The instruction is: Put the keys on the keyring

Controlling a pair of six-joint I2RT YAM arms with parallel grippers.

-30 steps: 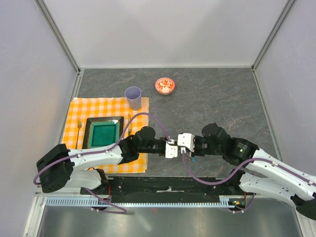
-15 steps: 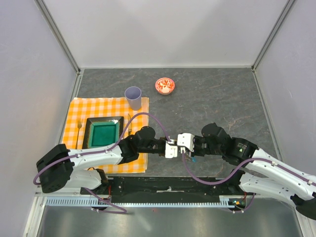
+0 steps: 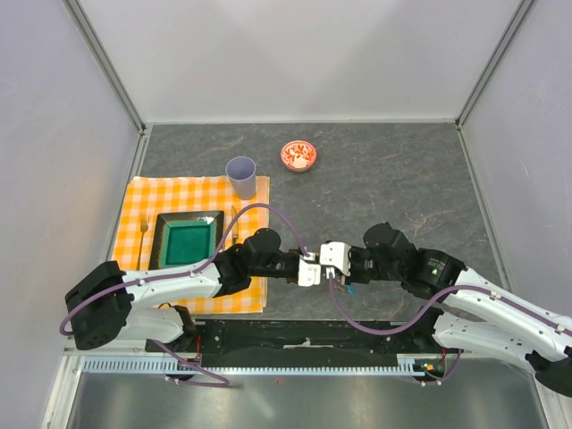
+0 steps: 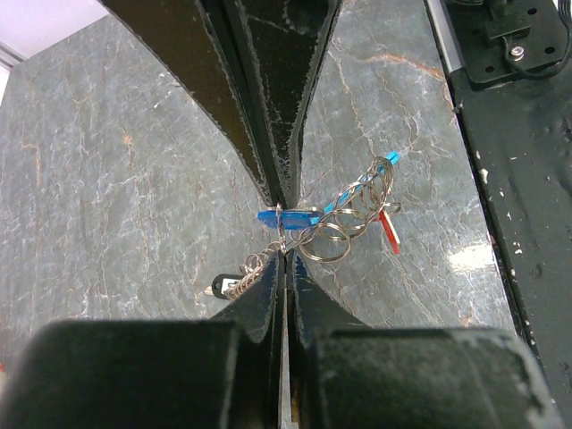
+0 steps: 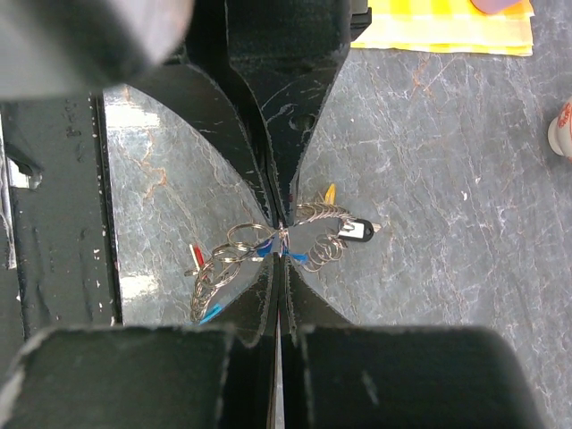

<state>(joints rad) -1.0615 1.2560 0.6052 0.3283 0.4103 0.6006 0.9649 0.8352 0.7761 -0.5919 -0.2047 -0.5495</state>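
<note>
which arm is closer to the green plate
Left. The left arm lies along the near edge of the green plate, over the checked cloth. The right arm is well off to the plate's right.

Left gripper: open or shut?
Shut. The left gripper shows fingers pressed together, pinching the keyring at their tips.

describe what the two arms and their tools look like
The left arm and right arm have white links with black joints, and a purple cable loops along each. The right arm carries a small green spot. The left tool and right tool have white bodies and black, tapering fingers scuffed with pale specks.
</note>
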